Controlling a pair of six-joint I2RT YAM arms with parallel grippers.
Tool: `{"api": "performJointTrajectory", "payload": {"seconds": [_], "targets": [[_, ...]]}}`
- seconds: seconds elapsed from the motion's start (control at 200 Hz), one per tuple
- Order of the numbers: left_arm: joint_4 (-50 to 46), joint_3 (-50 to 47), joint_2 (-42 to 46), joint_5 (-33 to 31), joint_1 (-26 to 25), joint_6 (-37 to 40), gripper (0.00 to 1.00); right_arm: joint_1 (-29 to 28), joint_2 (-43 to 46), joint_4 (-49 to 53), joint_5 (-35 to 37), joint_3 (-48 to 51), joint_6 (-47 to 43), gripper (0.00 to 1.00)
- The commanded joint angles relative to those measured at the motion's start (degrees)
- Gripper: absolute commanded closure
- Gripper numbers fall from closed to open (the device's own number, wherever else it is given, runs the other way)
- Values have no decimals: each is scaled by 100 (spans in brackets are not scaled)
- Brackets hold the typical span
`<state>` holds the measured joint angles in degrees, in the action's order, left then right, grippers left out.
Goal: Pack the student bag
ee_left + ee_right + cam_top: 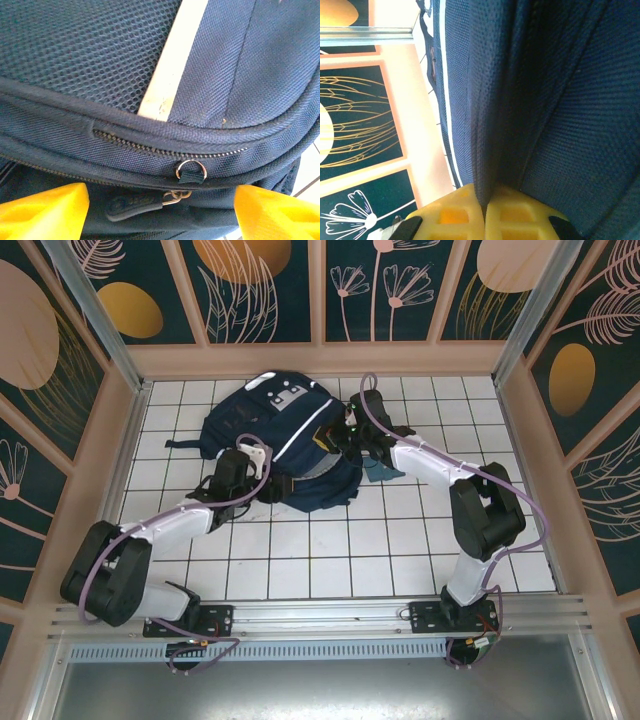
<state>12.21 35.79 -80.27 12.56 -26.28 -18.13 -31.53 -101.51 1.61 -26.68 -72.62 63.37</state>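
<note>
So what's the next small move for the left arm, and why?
Probably ease the left pincer forward and close on the black zipper pull lying between its open fingers. The right pincer looks clamped on a fold of the student bag, bracing it, and the zipper teeth look shut.

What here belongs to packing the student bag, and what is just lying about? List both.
For the job:
student bag
its zip pull
left claw, open at the zip
right claw, shut on the bag's fabric

Lying about:
teal scrap beside the bag, under the right arm, too small to identify
white tiled table
</note>
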Motion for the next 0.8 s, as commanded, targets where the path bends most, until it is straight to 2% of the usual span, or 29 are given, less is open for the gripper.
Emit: {"api": "performJointTrajectory", "payload": {"seconds": [0.0, 0.21, 0.531, 0.641, 0.796], "targets": [[101, 191, -223, 300, -35, 93, 25, -12, 187, -545, -241, -261, 92, 94], [164, 121, -194, 677, -33, 1, 46, -18, 181, -519, -224, -250, 88, 94], [965, -300, 181, 2047, -61, -663, 41, -12, 213, -482, -147, -159, 63, 94], [694, -259, 306, 1879, -60, -702, 38, -19, 240, -429, -103, -117, 22, 94], [-188, -144, 685, 749, -45, -947, 28, -12, 281, -376, -66, -86, -9, 94]]}}
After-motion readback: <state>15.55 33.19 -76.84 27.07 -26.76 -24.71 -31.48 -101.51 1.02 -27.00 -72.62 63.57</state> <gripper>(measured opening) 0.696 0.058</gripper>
